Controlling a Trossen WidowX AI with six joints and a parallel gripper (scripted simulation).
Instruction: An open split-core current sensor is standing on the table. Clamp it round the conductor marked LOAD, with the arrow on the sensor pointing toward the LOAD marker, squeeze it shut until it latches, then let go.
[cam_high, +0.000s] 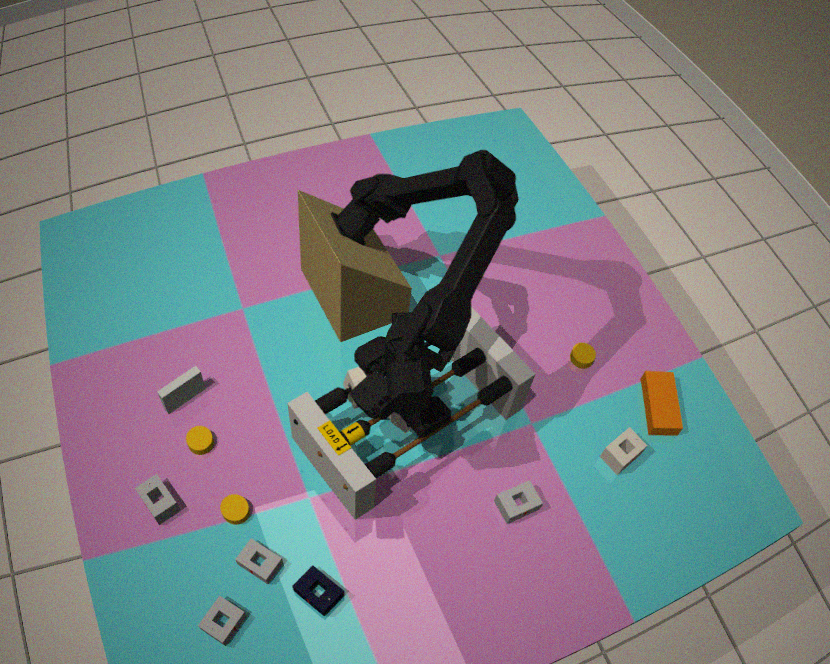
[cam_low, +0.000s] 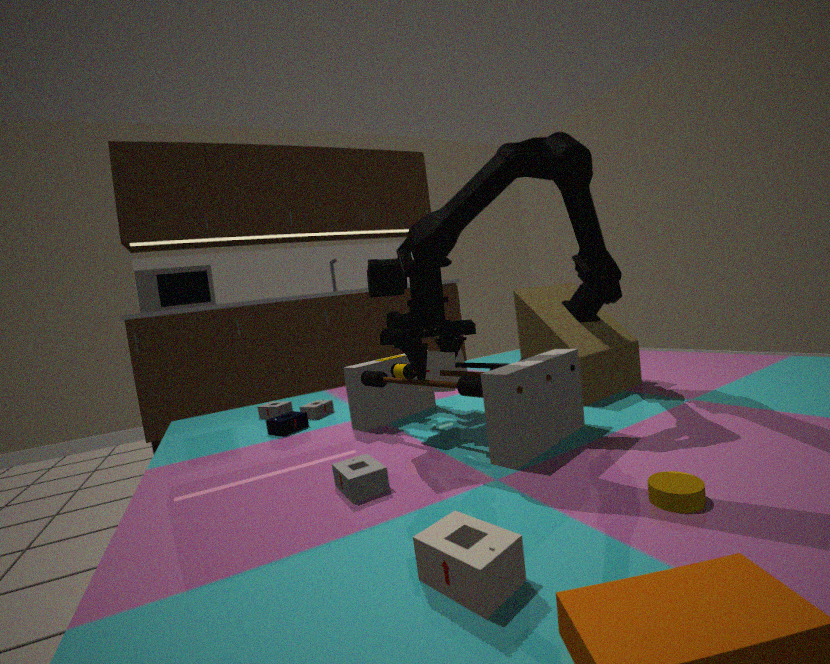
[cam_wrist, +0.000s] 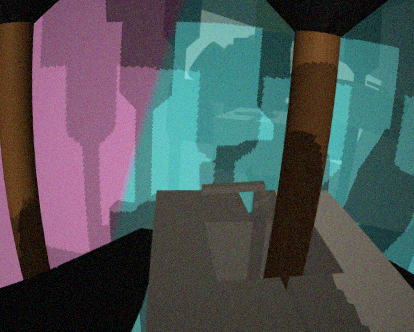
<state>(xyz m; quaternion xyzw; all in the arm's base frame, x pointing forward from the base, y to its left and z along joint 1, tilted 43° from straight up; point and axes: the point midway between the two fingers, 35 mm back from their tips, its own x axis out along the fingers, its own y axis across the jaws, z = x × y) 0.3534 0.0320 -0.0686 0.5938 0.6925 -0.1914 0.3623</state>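
My gripper (cam_high: 404, 417) (cam_low: 418, 366) is down between the two pale posts (cam_high: 304, 408) (cam_low: 529, 408), shut on the grey split-core sensor (cam_wrist: 190, 250). In the wrist view the sensor fills the bottom middle between the black fingers. The copper LOAD conductor (cam_high: 446, 377) (cam_wrist: 310, 100) runs down to the sensor and meets it at its right part. Whether it lies inside the core, and whether the jaw is latched, I cannot tell. The yellow LOAD marker (cam_high: 334, 437) sits on the left post. The sensor's arrow is hidden, and the arm hides most of the sensor in the top and exterior views.
A second copper conductor (cam_high: 449, 423) (cam_wrist: 17, 125) runs close in front. The tan wedge (cam_high: 373, 297) (cam_low: 598, 366) stands behind. An orange block (cam_high: 662, 402) (cam_low: 685, 602), yellow discs (cam_high: 582, 355), a navy block (cam_high: 315, 585) and several grey blocks (cam_high: 508, 508) lie around the posts.
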